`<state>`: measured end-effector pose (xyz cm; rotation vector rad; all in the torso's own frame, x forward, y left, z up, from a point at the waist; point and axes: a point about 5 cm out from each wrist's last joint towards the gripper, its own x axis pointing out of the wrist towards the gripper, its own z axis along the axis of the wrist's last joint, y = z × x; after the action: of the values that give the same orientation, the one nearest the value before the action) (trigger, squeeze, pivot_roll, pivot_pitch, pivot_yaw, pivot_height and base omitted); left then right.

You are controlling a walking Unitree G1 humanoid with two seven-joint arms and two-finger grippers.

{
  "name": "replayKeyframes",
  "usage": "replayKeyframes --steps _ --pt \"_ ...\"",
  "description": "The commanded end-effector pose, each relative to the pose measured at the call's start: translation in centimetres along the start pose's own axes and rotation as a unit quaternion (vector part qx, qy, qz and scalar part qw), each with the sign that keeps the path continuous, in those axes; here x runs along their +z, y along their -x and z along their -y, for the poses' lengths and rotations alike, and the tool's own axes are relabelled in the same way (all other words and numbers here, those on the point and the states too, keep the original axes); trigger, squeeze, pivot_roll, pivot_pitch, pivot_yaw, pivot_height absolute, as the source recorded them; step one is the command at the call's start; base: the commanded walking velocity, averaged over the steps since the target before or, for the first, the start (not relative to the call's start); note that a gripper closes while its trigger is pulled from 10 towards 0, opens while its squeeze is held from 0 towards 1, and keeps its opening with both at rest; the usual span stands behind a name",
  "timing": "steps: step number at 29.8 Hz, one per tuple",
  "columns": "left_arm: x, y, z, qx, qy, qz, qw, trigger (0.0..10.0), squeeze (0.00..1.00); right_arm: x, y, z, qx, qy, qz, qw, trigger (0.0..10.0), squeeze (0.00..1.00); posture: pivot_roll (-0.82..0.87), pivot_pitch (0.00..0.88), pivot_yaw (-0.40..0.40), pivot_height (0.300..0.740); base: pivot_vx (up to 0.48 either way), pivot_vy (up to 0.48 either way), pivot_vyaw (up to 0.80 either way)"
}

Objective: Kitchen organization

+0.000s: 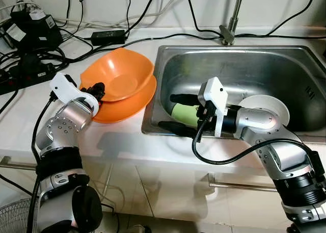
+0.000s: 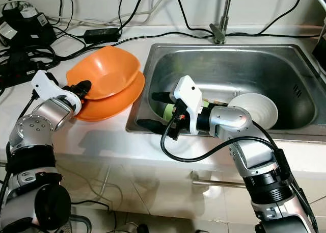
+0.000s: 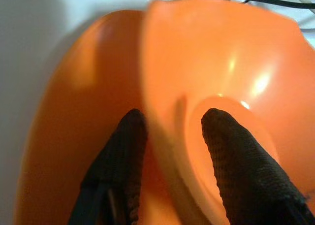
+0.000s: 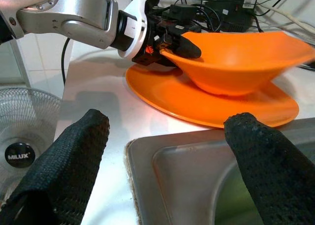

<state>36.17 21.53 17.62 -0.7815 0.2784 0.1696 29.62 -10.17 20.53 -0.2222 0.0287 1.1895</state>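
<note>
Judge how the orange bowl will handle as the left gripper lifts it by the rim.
The bowl looks like thin, stiff plastic, so probably light. Its glossy surface may slip in the left gripper, which is still open around the rim. Once held at one edge, it may tilt above the plate and swing.

Home kitchen: steel sink [image 1: 300, 118], countertop [image 1: 30, 115].

Head downward; left wrist near orange bowl [image 4: 236, 62]

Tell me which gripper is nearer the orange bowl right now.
Left. The left gripper is open around the rim of the orange bowl; the right gripper hangs open over the sink, apart from it.
</note>
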Motion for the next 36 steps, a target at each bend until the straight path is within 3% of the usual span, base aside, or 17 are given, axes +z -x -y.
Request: replayKeyframes --steps 1,22,30,33,35,36 --pt "0.2 -0.1 0.0 0.009 0.005 -0.001 1.000 0.0 0.00 0.0 -0.2 0.0 0.003 0.005 0.001 1.000 10.0 0.00 -0.02 0.041 0.119 0.740 0.000 0.000 0.00" --pt "0.6 0.0 0.5 -0.009 0.006 0.049 0.999 0.0 0.00 -0.4 -0.3 0.1 0.000 0.006 -0.005 1.000 10.0 0.00 -0.03 0.046 0.115 0.740 0.000 0.000 0.00" --pt "2.1 0.6 1.9 -0.060 0.000 0.119 0.991 0.0 0.00 -0.6 -0.3 0.2 -0.003 0.007 -0.009 1.000 10.0 0.00 -0.03 0.045 0.112 0.740 0.000 0.000 0.00" --pt "1.9 0.7 2.2 -0.067 -0.016 0.114 0.991 0.0 0.00 -0.6 -0.3 0.3 -0.004 0.008 -0.009 1.000 10.0 0.00 -0.03 0.045 0.112 0.740 0.000 0.000 0.00" --pt "1.0 0.5 2.2 -0.060 -0.037 0.081 0.994 0.0 0.00 -0.6 -0.3 0.3 -0.005 0.009 -0.010 1.000 10.0 0.00 -0.03 0.045 0.112 0.740 0.000 0.000 0.00" --pt "0.9 0.4 2.2 -0.059 -0.040 0.074 0.995 2.7 0.00 -0.7 -0.3 0.3 -0.005 0.009 -0.011 1.000 10.0 0.00 -0.03 0.045 0.111 0.740 0.000 0.000 0.00"
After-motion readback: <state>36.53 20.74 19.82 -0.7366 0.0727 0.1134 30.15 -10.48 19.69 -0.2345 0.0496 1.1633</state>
